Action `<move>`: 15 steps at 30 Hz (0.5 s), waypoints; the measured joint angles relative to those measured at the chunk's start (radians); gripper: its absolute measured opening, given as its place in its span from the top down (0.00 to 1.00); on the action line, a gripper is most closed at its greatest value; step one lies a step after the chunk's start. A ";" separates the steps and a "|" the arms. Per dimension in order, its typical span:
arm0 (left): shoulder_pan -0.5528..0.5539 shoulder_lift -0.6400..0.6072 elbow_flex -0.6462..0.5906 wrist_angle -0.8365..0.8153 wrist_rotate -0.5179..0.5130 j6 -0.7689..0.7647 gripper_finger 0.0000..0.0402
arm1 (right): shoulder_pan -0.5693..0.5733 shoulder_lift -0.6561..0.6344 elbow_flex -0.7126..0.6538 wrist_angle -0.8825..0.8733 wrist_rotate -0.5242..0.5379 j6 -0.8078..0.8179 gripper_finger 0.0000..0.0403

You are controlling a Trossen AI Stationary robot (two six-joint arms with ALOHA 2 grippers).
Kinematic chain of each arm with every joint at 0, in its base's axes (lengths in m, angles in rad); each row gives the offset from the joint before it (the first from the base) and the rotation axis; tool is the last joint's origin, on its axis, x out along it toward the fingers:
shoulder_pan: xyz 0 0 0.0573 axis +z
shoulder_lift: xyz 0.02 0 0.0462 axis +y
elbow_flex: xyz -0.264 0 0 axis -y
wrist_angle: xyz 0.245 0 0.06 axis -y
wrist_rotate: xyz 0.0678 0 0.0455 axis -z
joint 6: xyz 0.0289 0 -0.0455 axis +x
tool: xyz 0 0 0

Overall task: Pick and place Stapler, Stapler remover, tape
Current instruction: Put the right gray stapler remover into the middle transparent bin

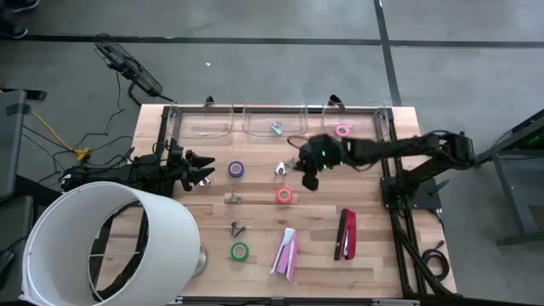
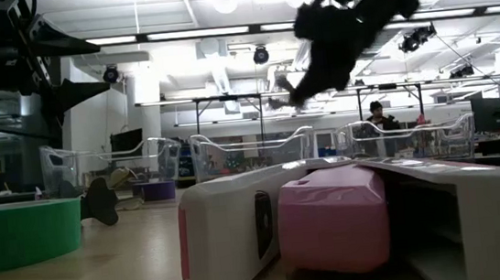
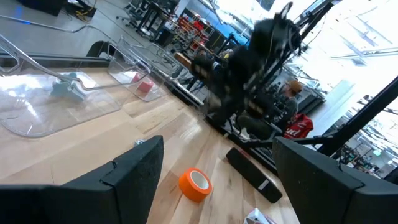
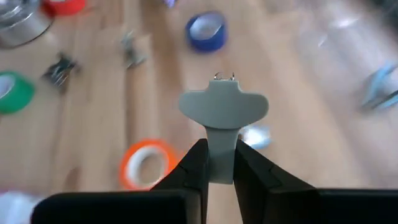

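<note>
Right gripper (image 4: 221, 163): raised over table centre, jaws clamped on the stem of a grey staple remover (image 4: 222, 107).
Staple remover: light, stiff, small; thin stem likely slippery, so squeeze across the flat faces just below the wide head.
Left gripper (image 1: 201, 170): waiting at 9 o'clock, jaws apart.
Tape: orange roll (image 1: 285, 195) at 6 o'clock from the held remover, purple roll (image 1: 236, 170) at 9, green roll (image 1: 240, 251) near 7; pink roll (image 1: 342, 130) seemingly inside a clear bin (image 1: 360, 121) at 1.
Stapler (image 1: 347, 233): at 5 o'clock, heavier, rigid; grip mid-body.
</note>
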 joint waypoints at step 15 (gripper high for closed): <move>0.000 0.000 0.000 0.000 0.000 0.000 0.26 | -0.249 0.210 0.392 -0.296 0.032 -0.298 0.88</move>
